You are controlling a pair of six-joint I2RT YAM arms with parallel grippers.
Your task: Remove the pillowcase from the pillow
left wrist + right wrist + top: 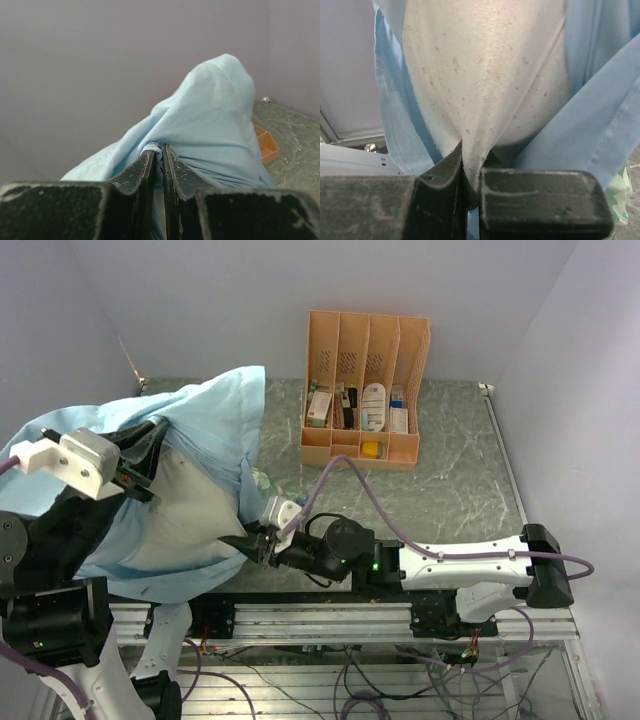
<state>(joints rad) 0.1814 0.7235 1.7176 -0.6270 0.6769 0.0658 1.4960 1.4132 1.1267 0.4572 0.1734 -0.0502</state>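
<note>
Grey-green marbled sheeting covers the table (460, 490), which we see boxed in by plain pale walls (200, 290) at the back and on both sides. An orange file rack (365, 390) stands against the back wall, its slots holding small cartons and bottles. It sits just right of the cloth and apart from both arms.

Over the table's left half hangs the pillow (195, 510), off-white and speckled. Its near face is bare, and the pillowcase (215, 410) drapes its light blue side over the far and left parts. The left gripper (140, 483) hangs raised over the pillow, its fingers (142, 172) closed on a fold of the blue cloth, which rises into a peak. The right gripper (255, 542) reaches in from the right, its jaws pinched on the pillow's speckled fabric at the near right side, drawing it taut.

The right arm (470, 565) lies along the near edge, just behind the metal rail (330, 618). Between it, the rack and the right wall we see bare tabletop.
</note>
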